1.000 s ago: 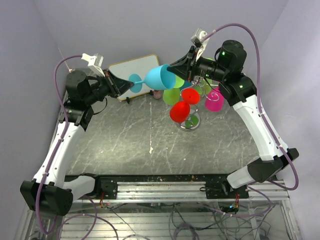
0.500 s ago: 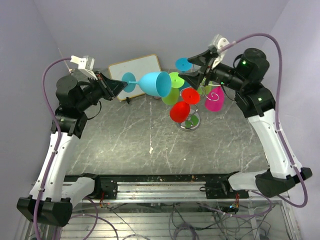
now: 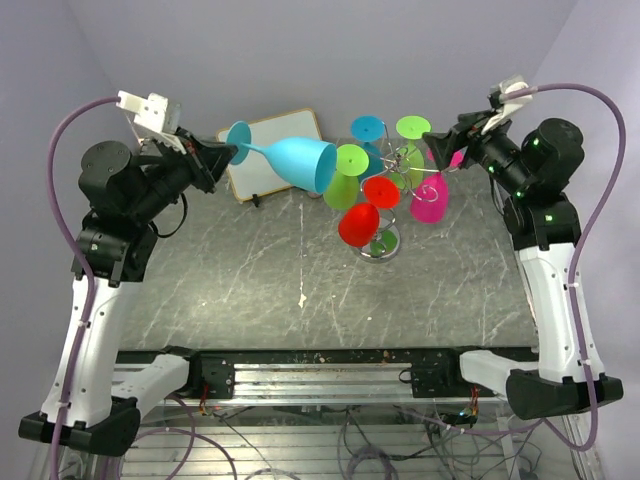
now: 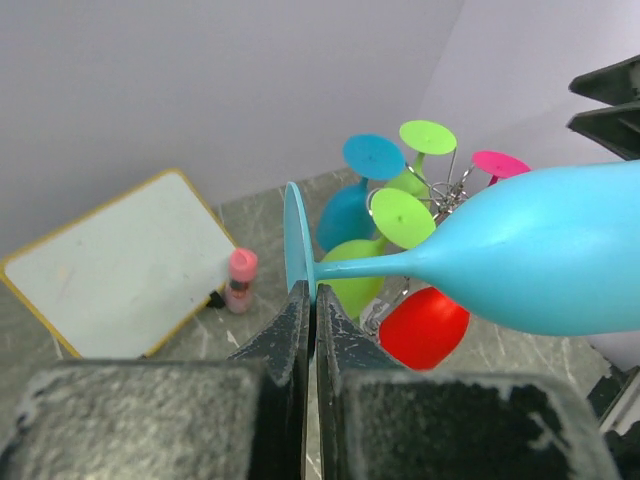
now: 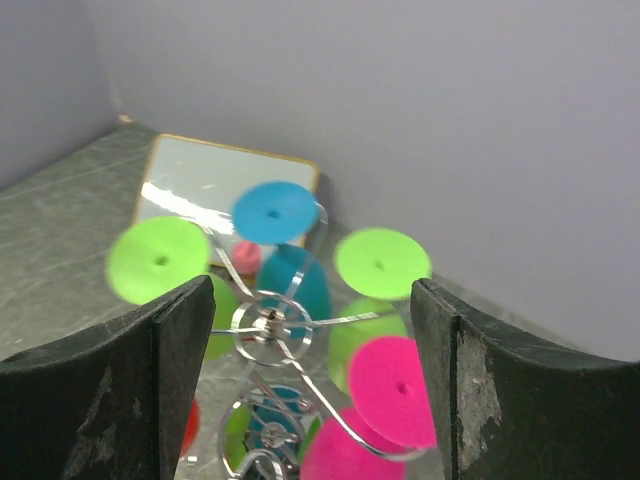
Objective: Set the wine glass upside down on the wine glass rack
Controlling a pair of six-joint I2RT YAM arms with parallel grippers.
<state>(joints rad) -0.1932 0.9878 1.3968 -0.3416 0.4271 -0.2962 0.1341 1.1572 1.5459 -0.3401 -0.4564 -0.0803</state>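
Your right end effector (image 3: 440, 148) has drawn back from the glass (image 3: 295, 162) and now hangs open and empty right of the rack (image 5: 268, 322). Your left end effector (image 4: 311, 300) alone pinches the foot, above the desk (image 3: 260, 280); the stem lies near level, bowl pointing right at the rack just beyond.
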